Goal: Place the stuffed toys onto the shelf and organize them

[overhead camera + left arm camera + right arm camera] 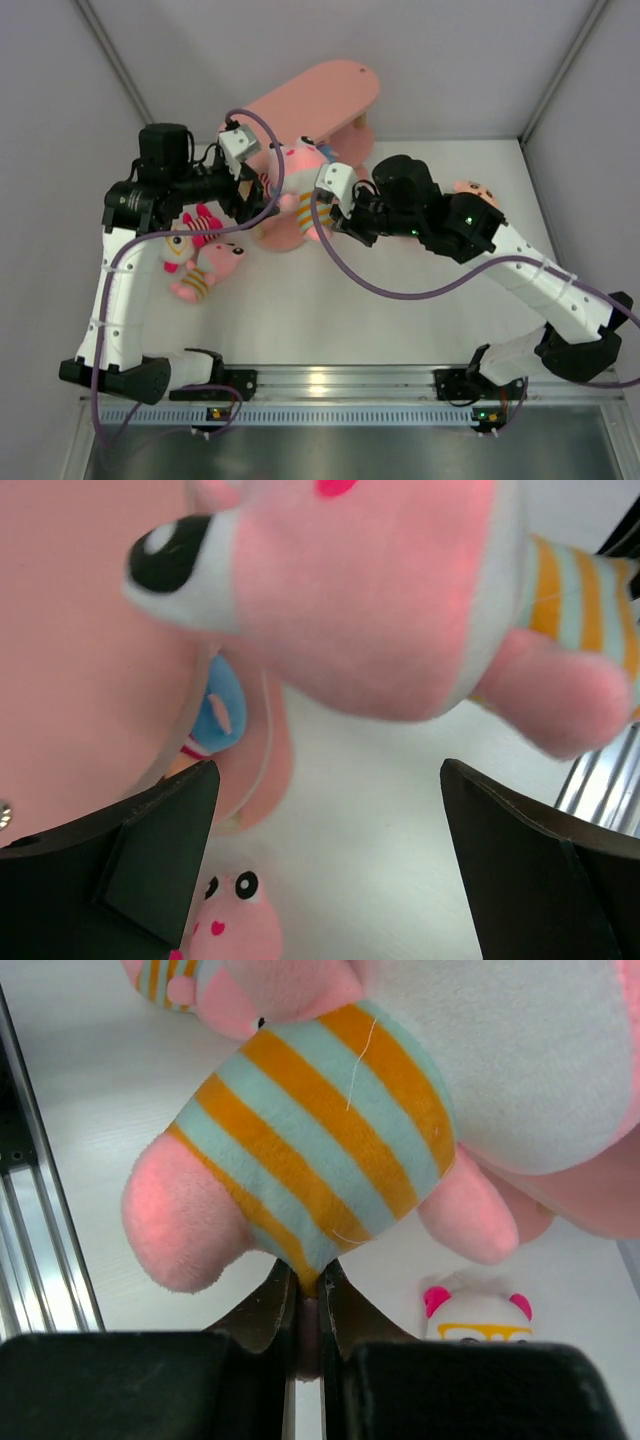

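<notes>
My right gripper (pixel 308 1280) is shut on the bottom seam of a stuffed toy (pixel 320 1140) with an orange and pale-blue striped body and pink feet. In the top view this toy (pixel 300 165) hangs in front of the pink shelf (pixel 320 100), between the two grippers. The left gripper (pixel 330 810) stands open just under the toy's big pink and white head (pixel 370 590), with nothing between its fingers (pixel 160 830). A blue-footed toy (pixel 222 702) shows on a lower shelf board (pixel 80 680).
Two more toys lie on the table left of the shelf: a white-headed one (pixel 180 245) and a pink one (pixel 215 265). Another toy (pixel 472 188) peeks out behind the right arm. Grey walls close in the back and sides.
</notes>
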You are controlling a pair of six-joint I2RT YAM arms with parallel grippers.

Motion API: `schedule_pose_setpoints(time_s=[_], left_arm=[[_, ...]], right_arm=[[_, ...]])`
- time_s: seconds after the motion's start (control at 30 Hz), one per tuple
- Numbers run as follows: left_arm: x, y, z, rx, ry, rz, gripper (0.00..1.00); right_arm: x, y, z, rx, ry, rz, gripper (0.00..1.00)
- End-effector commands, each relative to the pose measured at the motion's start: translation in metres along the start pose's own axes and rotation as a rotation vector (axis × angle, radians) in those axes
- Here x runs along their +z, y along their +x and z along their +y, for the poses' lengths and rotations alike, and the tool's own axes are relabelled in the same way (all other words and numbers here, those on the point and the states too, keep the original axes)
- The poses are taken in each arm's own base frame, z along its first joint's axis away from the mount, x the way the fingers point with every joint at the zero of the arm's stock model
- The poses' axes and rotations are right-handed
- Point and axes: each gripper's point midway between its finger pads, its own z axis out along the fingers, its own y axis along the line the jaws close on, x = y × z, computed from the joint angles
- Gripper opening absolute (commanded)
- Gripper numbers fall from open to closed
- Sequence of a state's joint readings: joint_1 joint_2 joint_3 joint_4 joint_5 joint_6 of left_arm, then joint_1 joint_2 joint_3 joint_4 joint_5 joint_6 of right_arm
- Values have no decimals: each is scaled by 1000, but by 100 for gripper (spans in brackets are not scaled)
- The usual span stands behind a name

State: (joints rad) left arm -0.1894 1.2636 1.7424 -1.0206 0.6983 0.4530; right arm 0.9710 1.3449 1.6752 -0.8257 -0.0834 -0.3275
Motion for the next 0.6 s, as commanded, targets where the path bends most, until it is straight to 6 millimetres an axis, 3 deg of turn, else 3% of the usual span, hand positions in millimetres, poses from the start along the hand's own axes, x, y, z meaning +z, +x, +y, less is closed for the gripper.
schedule_pose_setpoints(time_s=[0.0, 0.37, 0.57], left_arm=[[-3, -14, -30, 32, 128, -62, 99], [-17, -41, -58, 8, 251, -156, 98], [-16, -40, -59, 1, 258, -152, 99]], right_arm=[[3, -17, -1, -68, 28, 15, 0], [11, -37, -7, -102, 65, 7, 0], [16, -41, -15, -90, 108, 15, 0]])
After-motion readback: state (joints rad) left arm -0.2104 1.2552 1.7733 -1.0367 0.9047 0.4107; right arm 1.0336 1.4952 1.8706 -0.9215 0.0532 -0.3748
